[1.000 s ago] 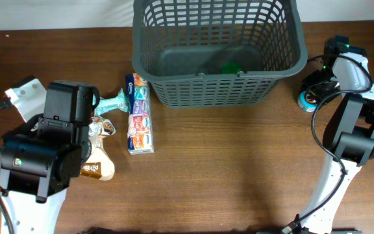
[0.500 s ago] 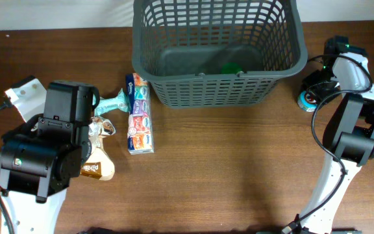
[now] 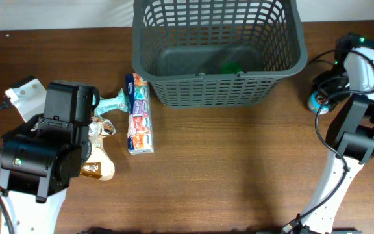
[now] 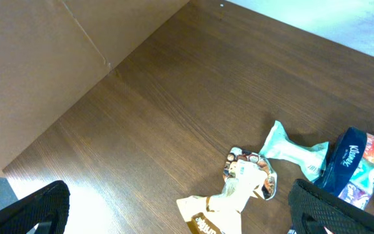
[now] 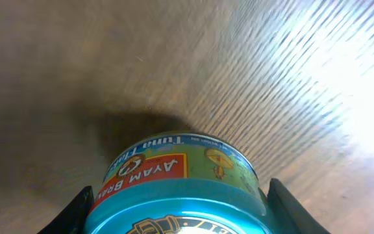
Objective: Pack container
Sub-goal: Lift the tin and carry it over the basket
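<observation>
Two claws: one at each side of the brown wooden table (image 3: pixel 226 175), well apart from each other.
Left claw (image 4: pixel 180 218): released, its black fingers (image 4: pixel 41 208) spread wide at the lower corners of the wrist view, hanging over the near left part of the table.
Snack bag (image 3: pixel 98 162): tan and crumpled, lying flat on the wood, partly hidden under the left arm when seen from above.
Teal packet (image 3: pixel 113 102): just beyond the snack bag, its right end reaching the tissue pack.
Tissue pack (image 3: pixel 139 116): long and colourful, lying lengthwise, its far end just beside the basket's near left corner.
Right claw (image 5: pixel 180 214): grasping the tin, one dark finger pressed to each side of it.
Tin (image 5: pixel 180 172): round, blue, with a tuna label, to the right of the basket's near right corner and apart from it. Whether it rests on the wood or hangs just above it cannot be told.
Basket (image 3: pixel 206 91): large, dark grey, slotted walls, upright at the far middle of the table, mouth facing up.
Green thing (image 3: pixel 231 67): small, on the basket's bottom near the front wall, too hidden to name.
</observation>
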Robot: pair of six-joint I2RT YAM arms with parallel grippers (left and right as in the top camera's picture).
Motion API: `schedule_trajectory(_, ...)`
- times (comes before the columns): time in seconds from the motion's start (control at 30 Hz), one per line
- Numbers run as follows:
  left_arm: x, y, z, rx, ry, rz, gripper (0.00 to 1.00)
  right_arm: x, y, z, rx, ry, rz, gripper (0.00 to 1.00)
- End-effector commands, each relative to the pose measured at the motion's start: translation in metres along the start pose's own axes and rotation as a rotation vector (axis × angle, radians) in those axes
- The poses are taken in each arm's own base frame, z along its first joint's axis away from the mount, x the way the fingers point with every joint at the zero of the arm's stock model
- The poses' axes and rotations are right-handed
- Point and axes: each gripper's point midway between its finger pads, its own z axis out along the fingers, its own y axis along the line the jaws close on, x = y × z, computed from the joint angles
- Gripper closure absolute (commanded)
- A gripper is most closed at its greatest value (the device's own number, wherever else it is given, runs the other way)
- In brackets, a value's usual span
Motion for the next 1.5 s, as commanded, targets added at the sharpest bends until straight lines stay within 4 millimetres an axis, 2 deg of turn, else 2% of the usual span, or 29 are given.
schedule_trajectory(0.0, -0.005, 0.004, -0.001, -0.017, -0.016, -0.022, 0.00, -0.020, 0.007, -0.044, -0.045, -0.102, -0.021, 0.96)
schedule_trajectory(0.1, -0.005, 0.004, -0.001, -0.017, -0.016, -0.022, 0.00, -0.027, 0.009, -0.084, -0.086, -0.160, -0.032, 0.96)
schedule_trajectory(0.13, -0.005, 0.004, -0.001, -0.017, -0.016, -0.022, 0.00, -0.029, 0.009, -0.106, -0.111, -0.191, -0.036, 0.96)
schedule_trajectory(0.2, -0.005, 0.004, -0.001, -0.017, -0.016, -0.022, 0.00, -0.031, 0.008, -0.133, -0.143, -0.236, -0.043, 0.96)
schedule_trajectory(0.23, -0.005, 0.004, -0.001, -0.017, -0.016, -0.022, 0.01, -0.031, 0.006, -0.155, -0.170, -0.274, -0.045, 0.96)
schedule_trajectory(0.33, -0.005, 0.004, -0.001, -0.017, -0.016, -0.022, 0.00, -0.029, 0.002, -0.203, -0.247, -0.370, -0.067, 0.96)
schedule_trajectory(0.37, -0.005, 0.004, -0.001, -0.017, -0.016, -0.022, 0.00, -0.025, 0.004, -0.232, -0.317, -0.431, -0.115, 0.96)
schedule_trajectory(0.57, -0.005, 0.004, -0.001, -0.017, -0.016, -0.022, 0.00, 0.004, -0.020, -0.326, -0.476, -0.611, -0.105, 0.96)
schedule_trajectory(0.7, -0.005, 0.004, -0.001, -0.017, -0.016, -0.022, 0.00, 0.030, -0.032, -0.370, -0.583, -0.674, -0.123, 0.96)
schedule_trajectory(0.77, -0.005, 0.004, -0.001, -0.017, -0.016, -0.022, 0.00, 0.050, -0.039, -0.398, -0.666, -0.707, -0.147, 0.96)
schedule_trajectory(0.83, -0.005, 0.004, -0.001, -0.017, -0.016, -0.022, 0.00, 0.065, -0.038, -0.417, -0.735, -0.729, -0.176, 0.96)
schedule_trajectory(0.93, -0.005, 0.004, -0.001, -0.017, -0.016, -0.022, 0.00, 0.087, -0.028, -0.444, -0.846, -0.759, -0.242, 0.96)
schedule_trajectory(1.0, -0.005, 0.004, -0.001, -0.017, -0.016, -0.022, 0.00, 0.106, -0.013, -0.462, -0.926, -0.778, -0.307, 0.96)
schedule_trajectory(1.1, -0.005, 0.004, -0.001, -0.017, -0.016, -0.022, 0.00, 0.129, 0.009, -0.472, -0.980, -0.777, -0.384, 0.96)
schedule_trajectory(1.27, -0.005, 0.004, -0.001, -0.017, -0.016, -0.022, 0.00, 0.165, 0.052, -0.471, -1.006, -0.753, -0.495, 0.96)
schedule_trajectory(1.47, -0.005, 0.004, -0.001, -0.017, -0.016, -0.022, 0.00, 0.196, 0.096, -0.455, -0.966, -0.754, -0.625, 0.96)
